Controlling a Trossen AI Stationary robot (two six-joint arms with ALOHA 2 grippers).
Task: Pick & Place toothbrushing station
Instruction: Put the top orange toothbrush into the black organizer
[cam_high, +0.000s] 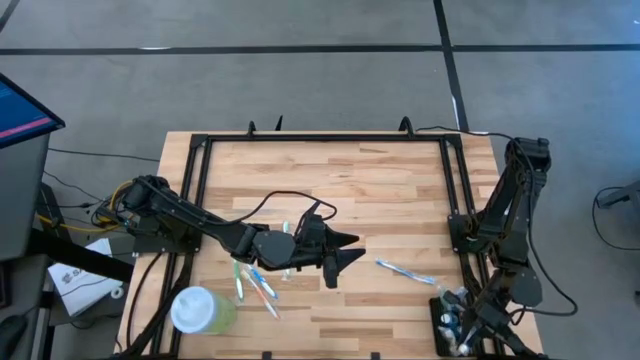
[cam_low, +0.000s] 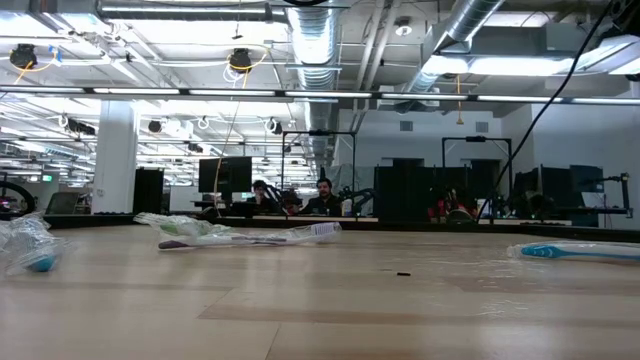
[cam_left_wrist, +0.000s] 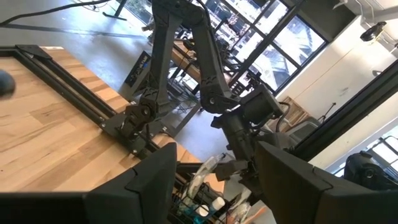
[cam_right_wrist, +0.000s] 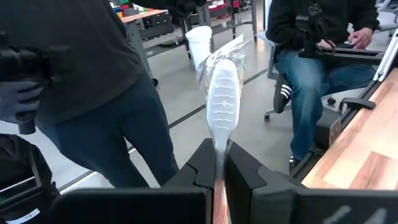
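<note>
Behind right gripper (cam_right_wrist: 215, 163): seated person (cam_right_wrist: 323, 37).

two arms (cam_high: 200, 222); one green cup (cam_high: 203, 309); one black holder (cam_high: 450, 322); several wrapped toothbrushes (cam_high: 406, 270), count unclear.

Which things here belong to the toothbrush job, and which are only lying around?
Job:
- black holder
- wrapped toothbrush in the right gripper, jaws shut
- loose toothbrushes
- left gripper, jaws open

Lying about:
- green cup
- cables
</note>
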